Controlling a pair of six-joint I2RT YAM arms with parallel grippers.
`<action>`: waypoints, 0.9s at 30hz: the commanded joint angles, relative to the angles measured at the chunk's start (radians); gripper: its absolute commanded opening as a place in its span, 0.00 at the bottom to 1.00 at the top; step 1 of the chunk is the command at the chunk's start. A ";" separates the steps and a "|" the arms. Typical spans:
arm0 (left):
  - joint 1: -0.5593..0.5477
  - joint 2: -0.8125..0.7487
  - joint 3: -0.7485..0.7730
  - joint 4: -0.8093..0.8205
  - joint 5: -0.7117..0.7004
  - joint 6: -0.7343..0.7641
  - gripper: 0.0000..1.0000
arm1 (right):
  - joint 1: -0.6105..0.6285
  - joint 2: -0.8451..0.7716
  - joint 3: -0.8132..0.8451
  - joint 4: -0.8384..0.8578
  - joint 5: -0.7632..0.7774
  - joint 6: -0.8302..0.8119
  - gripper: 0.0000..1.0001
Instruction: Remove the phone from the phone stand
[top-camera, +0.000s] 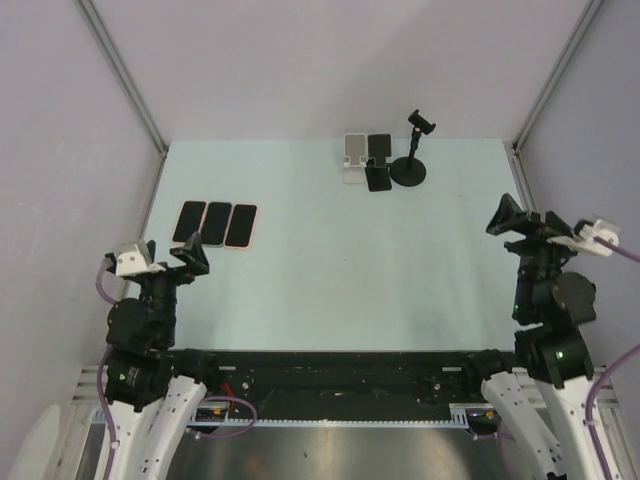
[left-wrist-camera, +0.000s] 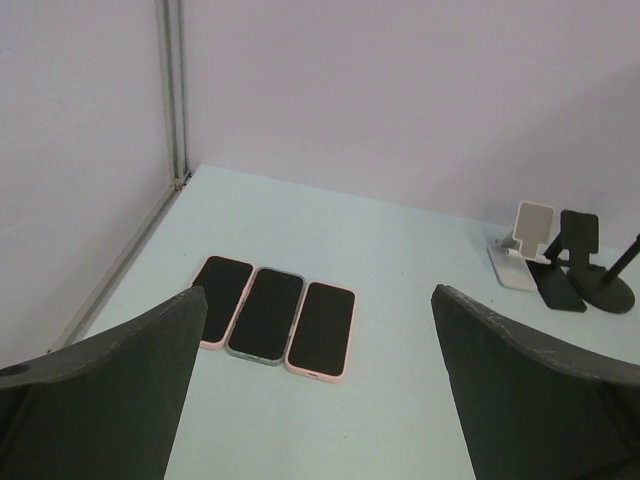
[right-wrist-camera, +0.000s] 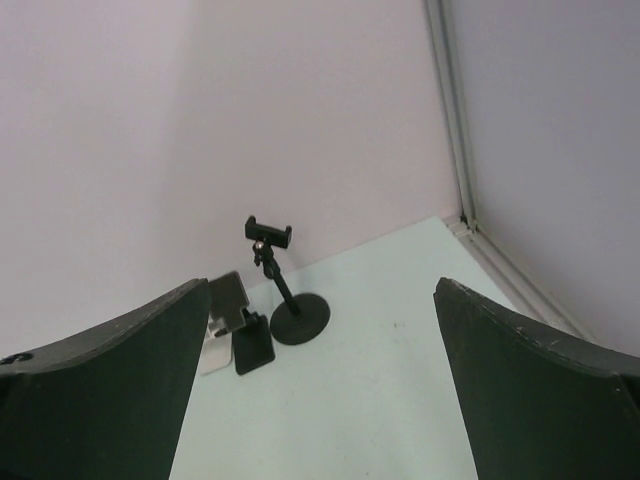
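A pale blue-green table (top-camera: 320, 280) sits between lilac walls. Our left gripper (top-camera: 170, 254) is spread wide near three flat cased phones (top-camera: 215, 224). At far centre, a black folding stand (top-camera: 377, 180) holds no phone. Each phone looks light, stiff and slippery, best pinched by its side edges. A white stand (top-camera: 354, 150) and a black clamp-topped pole stand (top-camera: 408, 170) crowd either side. Our right gripper (top-camera: 525, 222) is spread wide too.

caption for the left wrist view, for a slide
Open fingers frame three phones lying flat side by side on the table, stands at far right.
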 joint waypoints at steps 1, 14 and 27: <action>-0.003 -0.061 -0.028 0.051 -0.111 -0.025 1.00 | 0.006 -0.141 -0.039 -0.019 0.014 -0.133 1.00; 0.007 -0.127 -0.083 0.108 -0.188 -0.033 1.00 | 0.138 -0.422 -0.353 0.169 0.086 -0.250 1.00; 0.017 -0.097 -0.085 0.120 -0.146 -0.032 1.00 | 0.155 -0.450 -0.380 0.186 0.065 -0.225 1.00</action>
